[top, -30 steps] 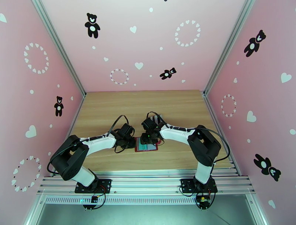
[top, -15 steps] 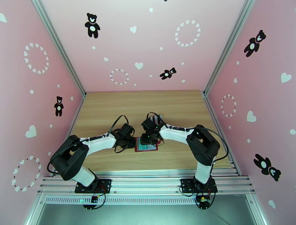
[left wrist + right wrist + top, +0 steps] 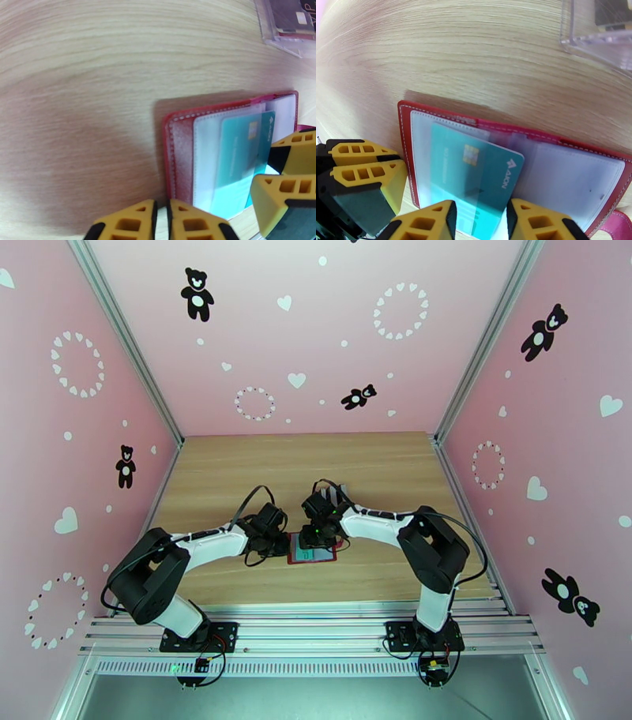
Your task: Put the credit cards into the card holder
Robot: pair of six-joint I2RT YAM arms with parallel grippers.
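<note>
Right, we have the holder [image 3: 405,130] lying open and flat on the table [image 3: 434,47]. The teal card [image 3: 474,169] sits a little askew on the half nearer the left gripper [image 3: 161,209], partly under the clear pocket, with one corner pointing toward the fold. We see the left gripper pinched closed on nothing, tips just at the holder's outer red edge, while the right gripper [image 3: 480,209] has its fingers parted, straddling the card's near end; beyond the holder, apart from it, stands a clear rack [image 3: 284,27].
</note>
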